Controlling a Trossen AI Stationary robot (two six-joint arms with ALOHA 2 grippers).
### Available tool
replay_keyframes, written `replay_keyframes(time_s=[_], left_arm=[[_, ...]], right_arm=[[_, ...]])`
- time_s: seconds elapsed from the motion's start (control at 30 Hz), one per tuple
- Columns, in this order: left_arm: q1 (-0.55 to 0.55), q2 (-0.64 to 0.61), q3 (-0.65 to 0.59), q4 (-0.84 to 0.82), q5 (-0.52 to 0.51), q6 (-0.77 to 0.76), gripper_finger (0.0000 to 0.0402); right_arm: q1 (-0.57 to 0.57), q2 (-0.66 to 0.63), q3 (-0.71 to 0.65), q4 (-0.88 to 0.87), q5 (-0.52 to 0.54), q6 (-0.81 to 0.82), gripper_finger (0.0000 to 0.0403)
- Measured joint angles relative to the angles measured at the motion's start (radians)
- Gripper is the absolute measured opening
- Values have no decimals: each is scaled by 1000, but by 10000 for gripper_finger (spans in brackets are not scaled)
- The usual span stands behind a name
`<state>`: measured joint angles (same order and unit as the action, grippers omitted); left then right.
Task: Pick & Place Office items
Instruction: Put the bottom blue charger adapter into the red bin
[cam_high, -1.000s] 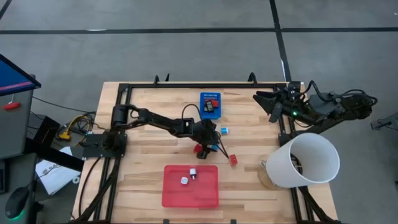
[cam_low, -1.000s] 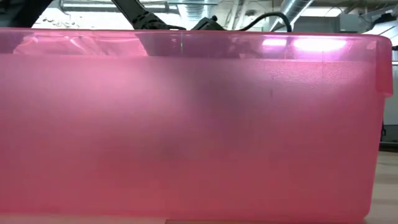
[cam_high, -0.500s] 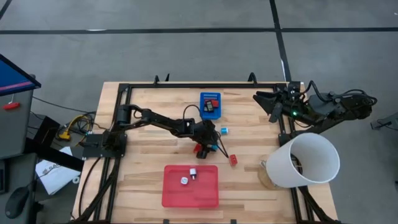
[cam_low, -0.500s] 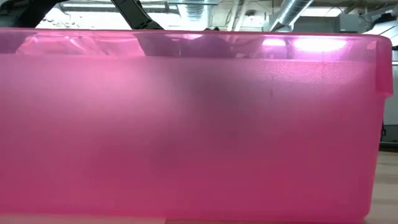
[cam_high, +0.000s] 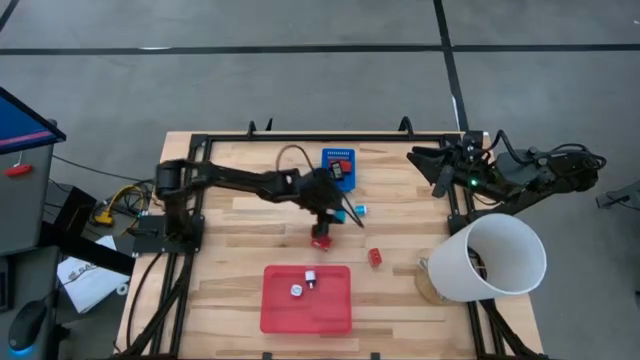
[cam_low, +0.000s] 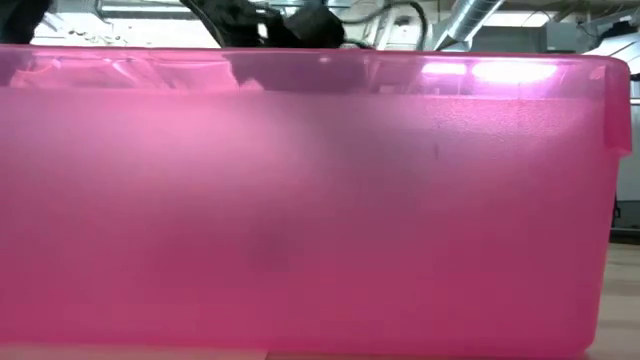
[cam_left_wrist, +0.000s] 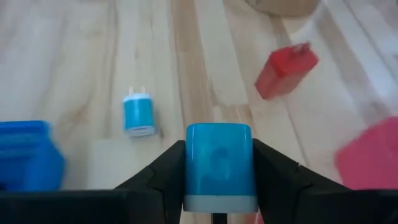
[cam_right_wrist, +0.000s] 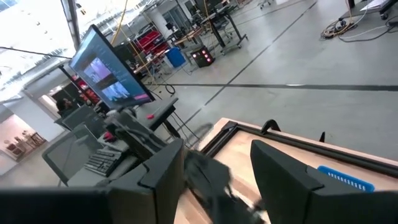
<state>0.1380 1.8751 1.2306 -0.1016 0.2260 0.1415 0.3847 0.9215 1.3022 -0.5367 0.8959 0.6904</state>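
Newly lifted blue charger between left jaws

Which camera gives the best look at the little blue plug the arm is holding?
The left wrist view: the blue plug fills the gap between the left end effector's fingers. From above it is a speck under the arm. The low view is blocked by a pink bin; the right wrist view misses it.

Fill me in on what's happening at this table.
The left gripper is over the middle of the table, shut on a blue plug-like piece between its fingers. Another blue piece and a red piece lie loose on the wood. Two small white pieces sit in the red tray. The right gripper waits open at the far right edge.
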Motion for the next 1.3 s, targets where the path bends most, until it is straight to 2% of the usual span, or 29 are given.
replay_keyframes(time_s=[0.17,0.3,0.47,0.6,0.7,0.83,1.07,1.3], left_arm=[[16,-191,-115,-156,14,-4,140],[-11,-388,-259,-182,14,-104,140],[-140,-620,-408,-213,-2,-264,140],[-291,-709,-467,-198,-120,-381,140],[-381,-677,-472,-193,-157,-402,140],[-439,-557,-474,-133,-156,-404,140],[-445,-383,-469,116,-145,-389,140],[-445,-274,-399,127,-124,-330,140]], right_arm=[[-1,0,0,-15,12,-18,180],[-2,0,0,-60,49,-18,180],[-20,-5,0,-76,60,-20,180],[-40,-7,0,-89,59,-20,180],[-59,-6,0,-96,49,-20,180],[-75,-2,0,-96,40,-17,180],[-96,-3,0,-96,-5,7,180],[-101,-3,0,-96,-27,26,180]])
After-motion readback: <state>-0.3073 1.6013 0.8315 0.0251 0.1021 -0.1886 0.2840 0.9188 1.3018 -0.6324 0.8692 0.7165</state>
